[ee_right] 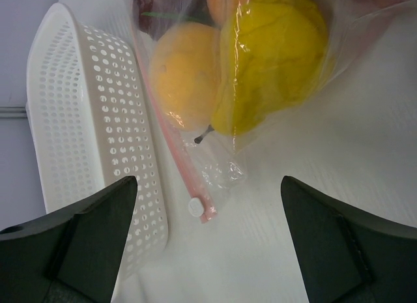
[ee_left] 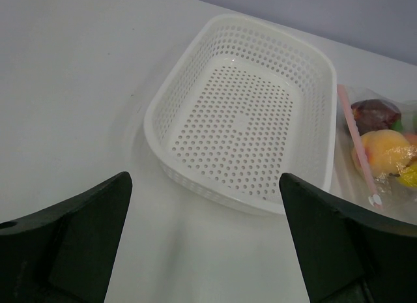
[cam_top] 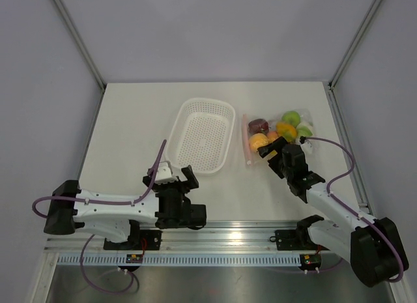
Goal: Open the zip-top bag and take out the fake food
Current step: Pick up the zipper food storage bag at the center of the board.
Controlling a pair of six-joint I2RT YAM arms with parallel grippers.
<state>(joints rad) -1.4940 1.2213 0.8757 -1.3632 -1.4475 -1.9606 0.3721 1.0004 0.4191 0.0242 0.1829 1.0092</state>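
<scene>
- Pincers wide apart, both of them: my right pincer point(ee_right: 208, 244) holds nothing, its two dark fingers point(ee_right: 78, 244) filling the lower corners of the right wrist view.
- Bare white table point(ee_right: 313, 205) lies between those fingers, and the near corner of the bag point(ee_right: 225, 173) lies just above the gap; I cannot tell whether I touch it.
- A pink zip strip point(ee_right: 176, 153) runs along the bag's left edge and is still shut, with its slider tab at the near end.
- Toy food sits inside the clear plastic: a yellow piece point(ee_right: 273, 55) at upper centre and a paler orange-yellow round piece point(ee_right: 179, 75) to its left.
- From above, my right pincer point(cam_top: 279, 150) is at the near end of the bag point(cam_top: 306, 114), right of centre on the table point(cam_top: 130, 133).
- There I also see a green apple point(cam_top: 290, 116), a dark red piece point(cam_top: 258, 126), an orange point(cam_top: 285, 129) and a pale leafy piece point(cam_top: 304, 129), all bagged.
- My left pincer point(ee_left: 205, 238) also grips nothing and points at the white basket point(ee_left: 156, 114) from below.
- From above, my left pincer point(cam_top: 179, 176) is near the basket's point(cam_top: 202, 102) near end, lower left of centre.
- The basket lies just left of the bag, the zip strip point(cam_top: 246, 140) beside its right wall.
</scene>
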